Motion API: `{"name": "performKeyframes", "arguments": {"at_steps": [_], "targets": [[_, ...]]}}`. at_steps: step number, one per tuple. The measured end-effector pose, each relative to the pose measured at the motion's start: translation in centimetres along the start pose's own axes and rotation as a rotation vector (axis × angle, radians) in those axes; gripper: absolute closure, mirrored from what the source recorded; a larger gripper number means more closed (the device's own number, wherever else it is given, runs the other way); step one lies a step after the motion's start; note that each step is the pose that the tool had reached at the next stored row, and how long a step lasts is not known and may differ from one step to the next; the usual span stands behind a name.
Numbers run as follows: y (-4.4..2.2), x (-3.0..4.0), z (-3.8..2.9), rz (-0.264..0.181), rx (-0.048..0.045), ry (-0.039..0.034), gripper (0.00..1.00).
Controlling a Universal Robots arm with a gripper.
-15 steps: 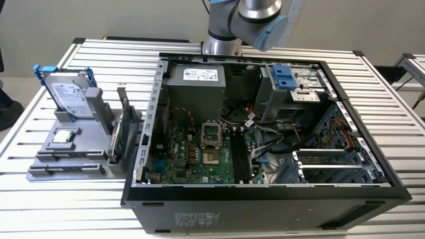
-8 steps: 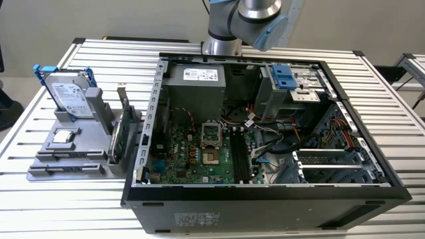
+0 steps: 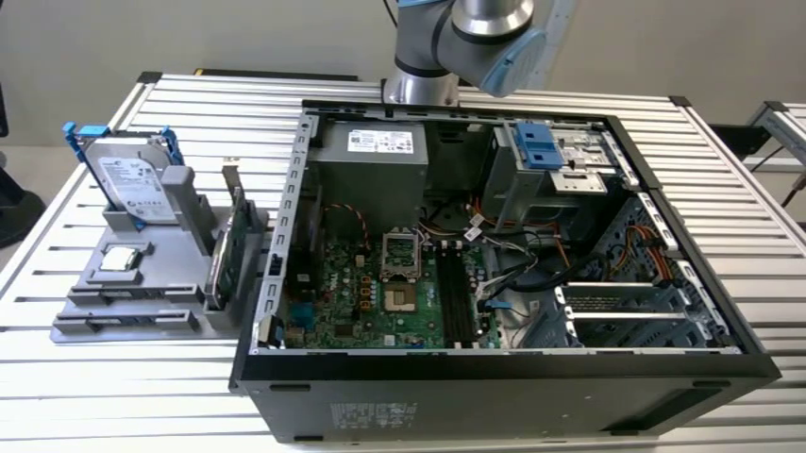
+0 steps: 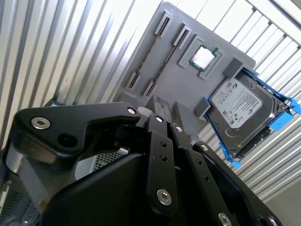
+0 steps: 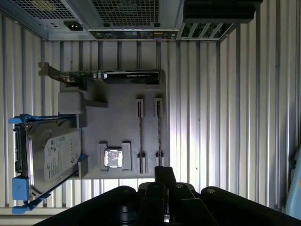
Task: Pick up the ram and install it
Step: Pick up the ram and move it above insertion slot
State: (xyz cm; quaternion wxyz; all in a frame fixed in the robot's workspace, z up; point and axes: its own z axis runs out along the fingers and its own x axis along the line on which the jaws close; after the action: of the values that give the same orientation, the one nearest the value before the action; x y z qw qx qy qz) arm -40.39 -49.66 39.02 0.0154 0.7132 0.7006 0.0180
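The ram shows as a thin dark strip (image 5: 140, 134) standing edge-on in a long slot of the grey holder (image 5: 120, 117); a second like strip (image 5: 159, 134) stands in the slot beside it. In the second wrist view the strips (image 4: 151, 51) run along the holder (image 4: 178, 80). My gripper (image 5: 164, 173) hovers well above the holder's edge near the slot ends, fingers pressed together with nothing between them. In the second wrist view the gripper (image 4: 157, 106) is likewise shut. In the exterior view the holder (image 3: 126, 283) lies on the left of the open computer case (image 3: 504, 255), whose motherboard memory slots (image 3: 455, 293) lie near its middle.
On the holder stand a silver hard drive with blue rails (image 5: 51, 157), a processor chip (image 5: 113, 158) and a green card with a metal bracket (image 5: 108, 76). The arm (image 3: 466, 38) rises behind the case. The slatted metal table (image 3: 743, 189) runs all around.
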Motion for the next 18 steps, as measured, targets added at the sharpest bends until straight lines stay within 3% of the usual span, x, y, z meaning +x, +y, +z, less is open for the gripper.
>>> {"name": "performKeyframes", "arguments": {"at_steps": [10,11,18], "targets": [[0.00,0.08,0.00,0.000,0.0000,0.0000,1.00],[0.00,0.08,0.00,0.000,0.0000,0.0000,0.00],[0.00,0.13,-0.01,0.000,0.0001,0.0000,0.00]]}}
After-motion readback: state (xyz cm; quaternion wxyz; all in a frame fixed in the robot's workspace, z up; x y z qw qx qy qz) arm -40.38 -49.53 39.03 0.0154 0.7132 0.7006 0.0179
